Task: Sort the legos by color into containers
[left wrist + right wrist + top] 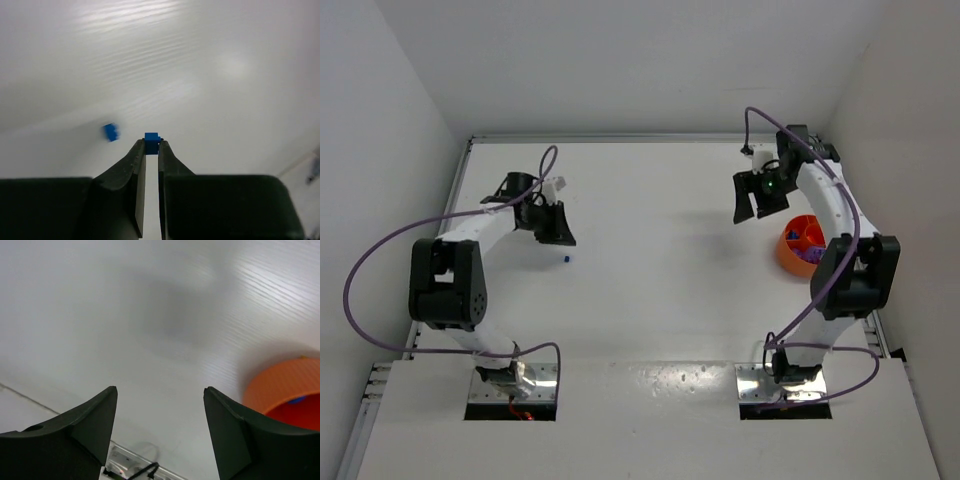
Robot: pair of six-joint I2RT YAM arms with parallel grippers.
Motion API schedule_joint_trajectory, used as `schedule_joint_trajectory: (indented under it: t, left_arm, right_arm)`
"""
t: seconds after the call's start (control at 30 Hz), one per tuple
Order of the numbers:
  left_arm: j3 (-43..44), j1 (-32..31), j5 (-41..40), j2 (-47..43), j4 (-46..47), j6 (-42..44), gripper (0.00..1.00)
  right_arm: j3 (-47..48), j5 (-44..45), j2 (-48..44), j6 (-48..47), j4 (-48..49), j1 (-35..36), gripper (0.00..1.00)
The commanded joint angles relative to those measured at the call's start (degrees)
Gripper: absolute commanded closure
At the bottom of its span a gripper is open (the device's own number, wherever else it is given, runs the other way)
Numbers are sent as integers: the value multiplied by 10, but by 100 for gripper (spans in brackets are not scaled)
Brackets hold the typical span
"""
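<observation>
Blue brick (151, 136) sits pinched at the very tips of the left gripper (151, 145), its jaws nearly together. A second blue brick (111, 131) lies loose on the table (200, 65) just left of the fingers. The right gripper (160, 390) hangs wide open and empty, with the orange tub (280, 382) close on its right. With so shallow a hold, the pinched brick could pop free on the carry to the tub, and a low swing could knock the loose one away.
</observation>
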Motion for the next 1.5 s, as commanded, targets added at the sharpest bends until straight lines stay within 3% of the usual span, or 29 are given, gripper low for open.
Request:
schedule_joint_trajectory:
  t: [0.0, 0.3, 0.5, 0.83, 1.27, 1.47]
  left_arm:
    - [30, 1, 259, -44, 47, 17, 100]
    - [105, -28, 549, 54, 47, -50, 100]
    - [148, -71, 630, 85, -2, -12, 100]
    - [194, -105, 637, 91, -44, 24, 100]
    - [194, -105, 631, 74, -44, 35, 100]
    - [194, -105, 631, 69, -44, 35, 100]
  right_arm:
    - [-32, -145, -51, -24, 6, 17, 30]
    - [-161, -273, -162, 10, 267, 79, 34]
    - [-238, -301, -194, 32, 452, 150, 35]
    - [-279, -251, -163, 49, 628, 273, 38]
    - [-291, -191, -151, -56, 654, 352, 34]
    - [-281, -168, -136, -56, 661, 365, 41]
